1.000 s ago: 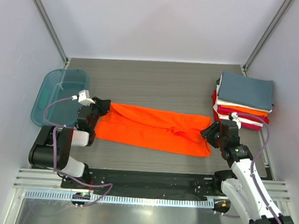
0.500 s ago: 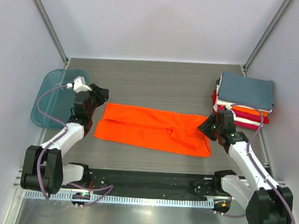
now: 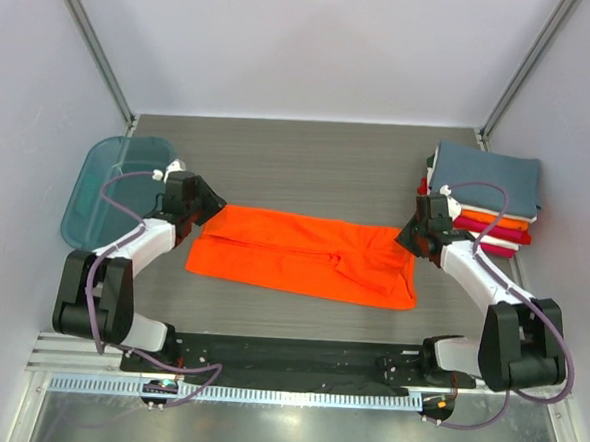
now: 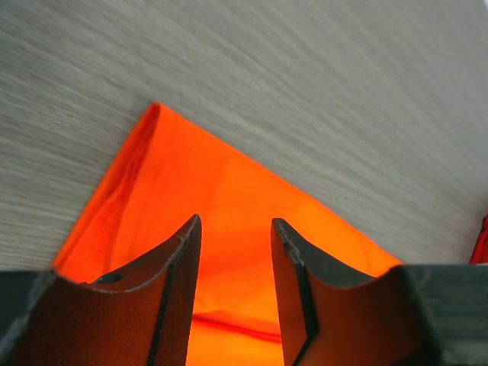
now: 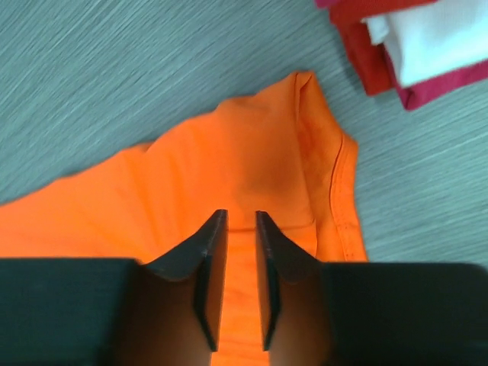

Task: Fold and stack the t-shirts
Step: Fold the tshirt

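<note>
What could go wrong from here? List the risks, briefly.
1. The right gripper is close beside the stack of folded shirts; a wide swing might nudge or snag it.
2. The orange shirt lies in layers at both ends; either pinch may catch only the top layer and pull the fold open.
3. The left gripper sits at the shirt's very corner; a shallow bite could slip off on lifting.

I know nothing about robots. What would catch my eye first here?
A bright orange t-shirt lies as a long strip across the middle of the table. The left pincer is over one end and the right pincer over the other. At the far right sits a neat stack of folded shirts, blue-grey on top, and a teal tub rests at the left edge.
</note>
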Robot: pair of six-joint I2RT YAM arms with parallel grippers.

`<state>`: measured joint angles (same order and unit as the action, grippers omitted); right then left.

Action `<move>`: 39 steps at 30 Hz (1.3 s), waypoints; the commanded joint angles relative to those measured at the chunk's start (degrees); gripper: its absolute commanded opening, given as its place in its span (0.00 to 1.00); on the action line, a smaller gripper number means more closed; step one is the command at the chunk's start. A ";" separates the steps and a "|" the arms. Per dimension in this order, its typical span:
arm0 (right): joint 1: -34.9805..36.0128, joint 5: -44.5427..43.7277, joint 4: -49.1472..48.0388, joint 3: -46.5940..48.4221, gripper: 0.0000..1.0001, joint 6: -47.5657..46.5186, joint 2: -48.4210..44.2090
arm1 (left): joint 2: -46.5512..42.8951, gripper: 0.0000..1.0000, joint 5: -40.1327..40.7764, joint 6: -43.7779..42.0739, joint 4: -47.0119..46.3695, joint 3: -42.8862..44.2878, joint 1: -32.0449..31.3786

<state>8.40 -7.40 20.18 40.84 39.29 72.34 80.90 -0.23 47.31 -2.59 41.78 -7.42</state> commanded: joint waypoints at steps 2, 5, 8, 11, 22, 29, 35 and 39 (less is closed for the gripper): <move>0.21 -5.87 -3.75 3.71 0.23 1.14 4.90 | 1.97 0.41 -2.14 1.82 0.92 1.03 -2.07; 0.12 -7.45 -5.07 4.16 0.13 1.84 9.03 | 3.11 0.37 -1.62 2.61 1.44 0.32 -2.07; 0.12 -9.73 -4.81 5.04 0.01 2.81 13.86 | 3.91 0.35 -0.30 3.67 2.41 -0.47 -1.81; -0.14 -11.67 -4.01 5.04 0.01 4.39 15.73 | 5.31 0.28 1.55 4.89 3.89 -1.00 -0.93; -0.76 -12.56 -2.17 8.81 0.01 3.52 18.18 | 3.74 0.23 13.22 7.27 10.84 -1.80 2.59; -0.32 -7.90 -1.90 13.38 0.01 -0.61 21.44 | -1.44 0.27 15.52 3.76 12.96 -0.30 2.06; 2.32 -7.45 0.29 18.75 0.03 -3.87 19.26 | -7.94 0.32 17.37 1.21 14.54 1.28 -1.71; 5.47 -6.67 0.29 18.75 0.06 -4.57 16.09 | -8.92 0.32 14.39 1.20 14.63 2.86 -4.00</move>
<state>12.01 -14.81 20.21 57.87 36.67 92.95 73.28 14.76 49.91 11.62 41.93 -10.09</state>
